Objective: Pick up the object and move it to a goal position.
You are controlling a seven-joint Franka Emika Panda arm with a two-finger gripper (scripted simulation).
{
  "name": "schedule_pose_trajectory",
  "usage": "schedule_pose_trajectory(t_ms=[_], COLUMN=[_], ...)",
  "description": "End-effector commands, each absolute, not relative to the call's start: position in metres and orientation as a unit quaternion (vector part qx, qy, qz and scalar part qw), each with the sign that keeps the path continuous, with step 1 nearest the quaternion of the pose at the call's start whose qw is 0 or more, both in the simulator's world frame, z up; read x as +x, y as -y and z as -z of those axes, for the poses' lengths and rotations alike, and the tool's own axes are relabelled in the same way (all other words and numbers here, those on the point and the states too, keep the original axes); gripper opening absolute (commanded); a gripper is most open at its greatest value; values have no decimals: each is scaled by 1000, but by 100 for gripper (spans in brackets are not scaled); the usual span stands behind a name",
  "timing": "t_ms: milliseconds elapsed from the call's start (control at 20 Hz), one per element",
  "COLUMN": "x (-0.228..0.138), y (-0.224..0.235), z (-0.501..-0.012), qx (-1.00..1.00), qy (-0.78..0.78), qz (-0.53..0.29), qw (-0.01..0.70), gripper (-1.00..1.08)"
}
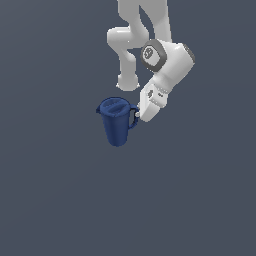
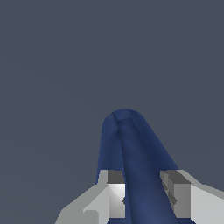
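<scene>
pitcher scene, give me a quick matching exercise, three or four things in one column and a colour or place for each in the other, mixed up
Things:
1. pitcher
2. gripper
3. pitcher's loop handle
4. pitcher's round lid

Colour or place:
A. white and grey, a finger on each side of a dark blue part
B. on the side of the pitcher toward the exterior view's right, next to the arm
C. dark blue, tapering narrower toward its base
D. on top of the pitcher, at its wide end

Pairs: 1-C, 2-A, 3-B, 4-D
</scene>
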State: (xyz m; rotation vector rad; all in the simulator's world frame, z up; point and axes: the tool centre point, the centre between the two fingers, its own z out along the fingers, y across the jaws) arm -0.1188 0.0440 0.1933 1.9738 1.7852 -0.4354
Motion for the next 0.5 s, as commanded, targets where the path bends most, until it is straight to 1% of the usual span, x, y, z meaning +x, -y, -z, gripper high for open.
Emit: schedule_pose_trajectory(t_ms=[0,450], x=[-122,-137], y=[-66,-170], z=[-195,-198], qx=[713,713], qy=[-647,-646], qz=[156,157], qw=[221,221], gripper=[-100,-100])
